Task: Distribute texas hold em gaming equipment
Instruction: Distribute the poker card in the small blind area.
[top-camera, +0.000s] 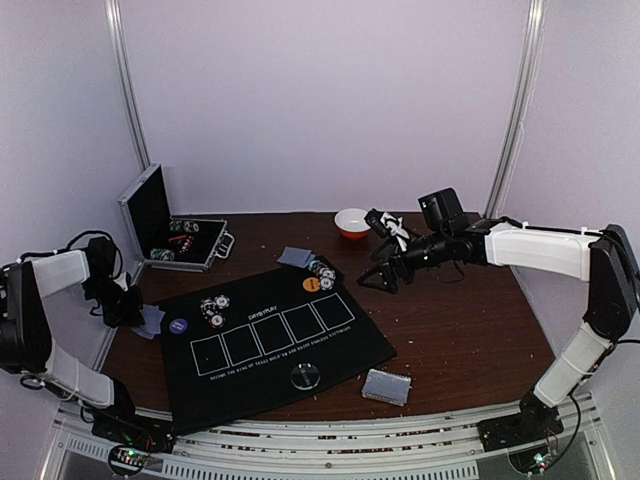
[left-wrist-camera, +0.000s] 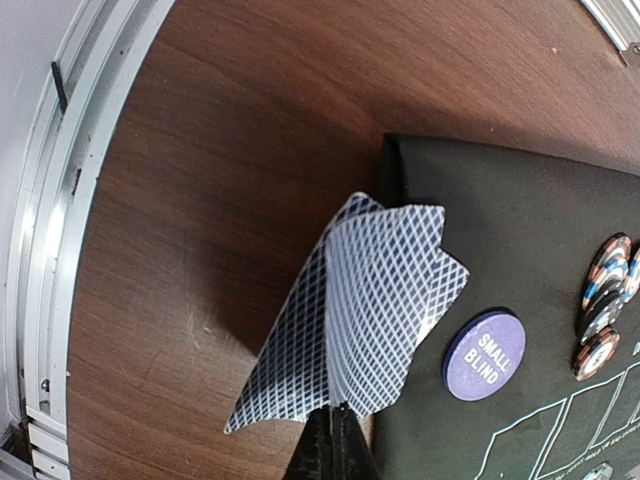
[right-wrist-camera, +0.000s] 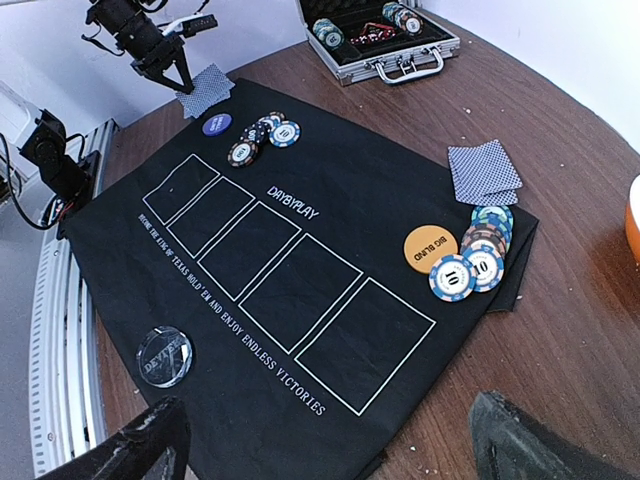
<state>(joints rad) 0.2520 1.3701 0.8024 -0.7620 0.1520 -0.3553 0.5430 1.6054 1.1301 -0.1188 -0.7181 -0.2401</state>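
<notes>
A dark brown wood-grain table (top-camera: 470, 340) sits in a pale enclosure: behind the table rises a white back wall (top-camera: 320, 100) with a faint lilac cast, and like panels (top-camera: 590, 120) close its left and right sides. Slim aluminium posts (top-camera: 125, 90) stand at the table's back corners, and ribbed aluminium rails (top-camera: 350, 445) run along its near and left edges. Soft, even light leaves only weak shadows on the table.

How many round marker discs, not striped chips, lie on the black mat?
3: the purple disc near the mat's left edge, the orange disc beside the far-right chips, the clear disc at the near edge. None seems hidden.
</notes>
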